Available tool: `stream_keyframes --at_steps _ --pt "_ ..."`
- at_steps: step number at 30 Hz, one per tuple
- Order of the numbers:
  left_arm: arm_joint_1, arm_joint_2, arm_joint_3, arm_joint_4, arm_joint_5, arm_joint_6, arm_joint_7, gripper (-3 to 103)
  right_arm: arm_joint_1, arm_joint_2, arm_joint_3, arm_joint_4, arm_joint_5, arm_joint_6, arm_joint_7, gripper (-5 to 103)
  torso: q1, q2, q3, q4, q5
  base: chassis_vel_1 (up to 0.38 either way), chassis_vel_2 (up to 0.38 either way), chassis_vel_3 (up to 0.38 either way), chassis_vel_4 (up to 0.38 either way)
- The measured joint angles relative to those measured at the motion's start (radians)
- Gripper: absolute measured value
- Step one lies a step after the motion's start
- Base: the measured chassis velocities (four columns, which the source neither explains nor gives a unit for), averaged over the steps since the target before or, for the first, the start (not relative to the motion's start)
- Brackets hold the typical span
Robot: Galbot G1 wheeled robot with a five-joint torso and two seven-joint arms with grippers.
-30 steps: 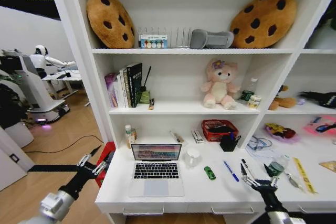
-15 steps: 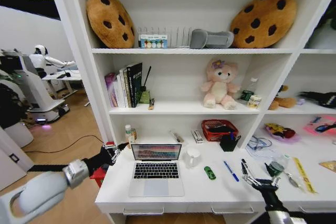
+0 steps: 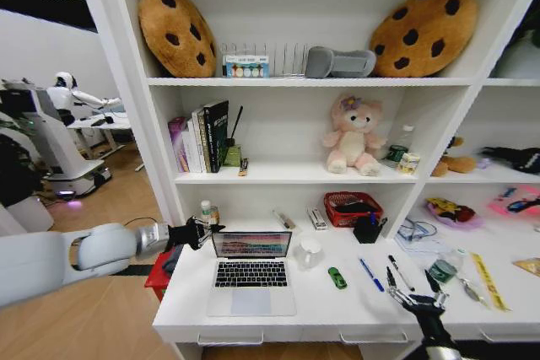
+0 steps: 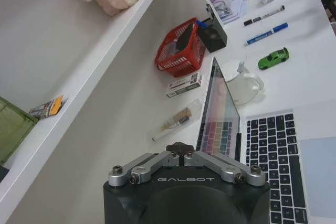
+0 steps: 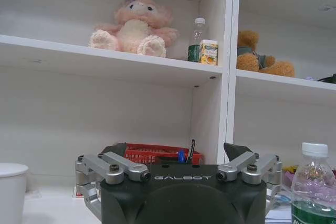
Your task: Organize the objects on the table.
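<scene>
From the head camera, I see my left gripper (image 3: 205, 231) with fingers clenched on nothing, just left of the laptop (image 3: 251, 272) lid, near the surface (image 3: 337, 309) edge. My right gripper (image 3: 400, 291), fingers released, hovers well right of the laptop near the front edge. My left wrist camera adds the green car (image 4: 273, 57) and two pens (image 4: 266, 33) beyond the laptop. My right wrist camera shows a red basket (image 5: 157, 154) ahead.

right tool (image 3: 403, 297) fingertips too small to judge, yellow triangular piece (image 3: 531, 266) cropped by edge

White rounded left arm, silver wrist ring, black claw (image 3: 201, 231) — silver screwed links, "GALBOT" lettering.
</scene>
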Motion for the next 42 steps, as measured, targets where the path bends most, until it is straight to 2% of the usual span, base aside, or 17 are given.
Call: stream_keyframes --at_steps 4,6,7,9,10,13,22,25,30,33,34,36,37,40,42 --pt "0.019 0.048 -0.024 0.027 -0.01 -0.004 0.001 0 0.002 0.0 -0.003 -0.009 -0.002 0.005 0.0 100 0.0 0.0 0.0 0.0 0.0001 0.0 0.0 0.0 0.0" --pt "0.062 0.114 -0.075 0.072 -0.025 -0.007 0.001 0 0.009 -0.001 -0.007 -0.019 -0.002 0.008 0.001 100 0.0 0.0 0.0 0.0 0.0003 0.0 0.0 0.0 0.0" --pt "0.062 0.114 -0.075 0.072 -0.025 -0.007 0.001 0 0.009 -0.001 -0.007 -0.019 -0.002 0.008 0.001 100 0.0 0.0 0.0 0.0 0.0003 0.0 0.0 0.0 0.0" --pt "0.141 0.187 -0.159 0.139 -0.034 -0.008 0.001 0 0.011 -0.001 -0.01 -0.023 0.002 0.009 0.001 100 0.0 0.0 0.0 -0.0002 0.0002 0.0 0.0 0.0 0.0" --pt "0.141 0.187 -0.159 0.139 -0.034 -0.008 0.001 0 0.011 -0.001 -0.01 -0.023 0.002 0.009 0.001 100 0.0 0.0 0.0 -0.0002 0.0002 0.0 0.0 0.0 0.0" --pt "0.211 0.243 -0.217 0.212 -0.039 -0.01 0.001 0 0.009 0.002 -0.01 -0.029 0.003 0.017 0.002 100 0.0 0.0 0.0 -0.0004 0.0003 0.0 0.0 0.0 0.0" --pt "0.272 0.262 -0.205 0.231 -0.035 0.006 0.002 0 0.01 0.008 -0.011 -0.041 0.005 0.031 0.004 100 0.0 0.0 0.0 -0.0001 0.0 0.0 0.0 0.0 0.0" --pt "0.313 0.247 -0.202 0.229 -0.019 0.019 -0.004 0 0.01 0.01 -0.02 -0.034 0.044 0.02 0.007 100 0.0 0.0 0.0 -0.0002 -0.0001 0.0 0.0 0.0 0.0" --pt "0.302 0.221 -0.178 0.203 0.005 0.017 -0.006 0 0.015 0.014 -0.02 -0.04 0.042 0.019 0.01 100 0.0 0.0 0.0 -0.0002 0.0001 0.0 0.0 0.0 0.0" --pt "0.245 0.138 -0.124 0.133 0.042 0.022 -0.006 0 0.02 0.024 -0.03 -0.05 0.033 0.021 0.016 100 0.0 0.0 0.0 -0.0002 0.0 0.0 0.0 0.0 0.0" --pt "0.245 0.138 -0.124 0.133 0.042 0.022 -0.006 0 0.02 0.024 -0.03 -0.05 0.033 0.021 0.016 100 0.0 0.0 0.0 -0.0002 0.0 0.0 0.0 0.0 0.0" --pt "0.214 0.083 -0.089 0.087 0.058 0.03 -0.009 0 0.028 0.033 -0.046 -0.055 0.026 0.02 0.019 100 0.0 0.0 0.0 0.0001 0.0 0.0 0.0 0.0 0.0" --pt "0.214 0.083 -0.089 0.087 0.058 0.03 -0.009 0 0.028 0.033 -0.046 -0.055 0.026 0.02 0.019 100 0.0 0.0 0.0 0.0001 0.0 0.0 0.0 0.0 0.0" --pt "0.176 -0.032 -0.003 -0.037 0.104 0.055 -0.035 0 0.051 0.063 -0.075 -0.051 0.008 0.0 0.038 100 0.0 0.0 0.0 0.0003 0.0001 0.0 0.0 0.0 0.0" --pt "0.18 -0.053 0.007 -0.06 0.117 0.06 -0.041 0 0.052 0.066 -0.077 -0.046 0.006 -0.005 0.042 100 0.0 0.0 0.0 0.0003 0.0001 0.0 0.0 0.0 0.0"
